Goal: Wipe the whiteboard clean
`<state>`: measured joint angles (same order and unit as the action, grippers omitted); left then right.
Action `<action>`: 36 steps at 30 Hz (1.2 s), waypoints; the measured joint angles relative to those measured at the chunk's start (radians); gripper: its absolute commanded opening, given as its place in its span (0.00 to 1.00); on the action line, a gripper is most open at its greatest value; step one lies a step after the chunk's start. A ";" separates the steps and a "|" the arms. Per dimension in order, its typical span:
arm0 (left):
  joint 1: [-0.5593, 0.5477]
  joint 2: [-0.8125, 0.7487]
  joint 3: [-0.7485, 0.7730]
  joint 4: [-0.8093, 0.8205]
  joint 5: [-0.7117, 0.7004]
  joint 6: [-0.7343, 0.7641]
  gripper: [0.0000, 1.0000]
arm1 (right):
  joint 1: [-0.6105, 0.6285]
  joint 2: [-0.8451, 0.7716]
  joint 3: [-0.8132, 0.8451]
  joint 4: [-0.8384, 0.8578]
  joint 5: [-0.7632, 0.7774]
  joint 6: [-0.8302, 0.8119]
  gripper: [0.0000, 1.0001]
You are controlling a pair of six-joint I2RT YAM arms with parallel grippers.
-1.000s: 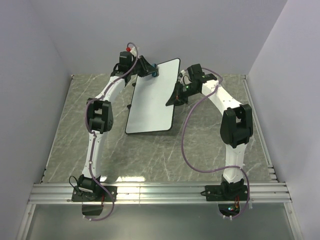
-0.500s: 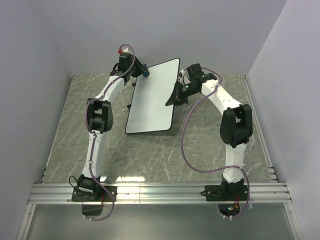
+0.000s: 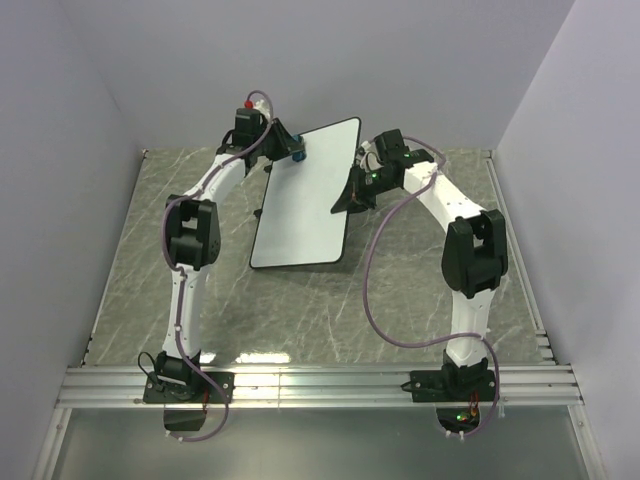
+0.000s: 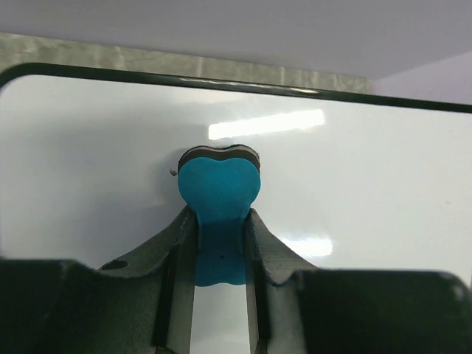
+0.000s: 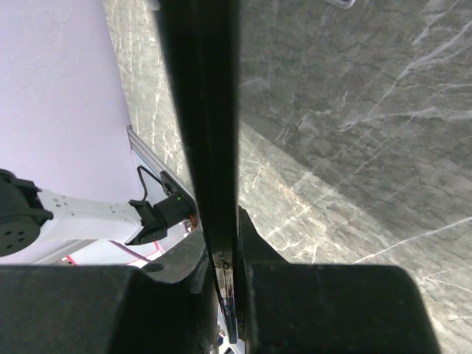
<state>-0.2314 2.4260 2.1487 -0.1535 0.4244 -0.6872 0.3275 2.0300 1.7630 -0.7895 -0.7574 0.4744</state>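
Note:
The whiteboard (image 3: 308, 190) is a white board with a thin black rim. It is tilted, its near edge resting on the table and its far edge raised. No red marks show on it. My right gripper (image 3: 352, 192) is shut on the board's right edge, which shows edge-on as a dark strip in the right wrist view (image 5: 199, 110). My left gripper (image 3: 290, 150) is shut on the small blue eraser (image 4: 219, 193). The eraser's dark felt face presses the board (image 4: 88, 162) near its upper left corner.
The grey marble table (image 3: 300, 310) lies under the board. Purple-grey walls close in the back and both sides. An aluminium rail (image 3: 320, 385) with the arm bases runs along the near edge.
My left gripper with the eraser shifted a little left, then a little back right, near the board's upper left corner. The right gripper and the board have stayed put.

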 measured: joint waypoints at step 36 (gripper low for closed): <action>-0.099 -0.493 -0.564 -0.293 -0.032 0.148 0.00 | 0.029 0.096 0.223 -0.160 0.017 -0.014 0.00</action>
<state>-0.3305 1.9331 1.5845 -0.4461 0.3927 -0.5388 0.3561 2.1262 1.9858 -0.9493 -0.7406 0.4603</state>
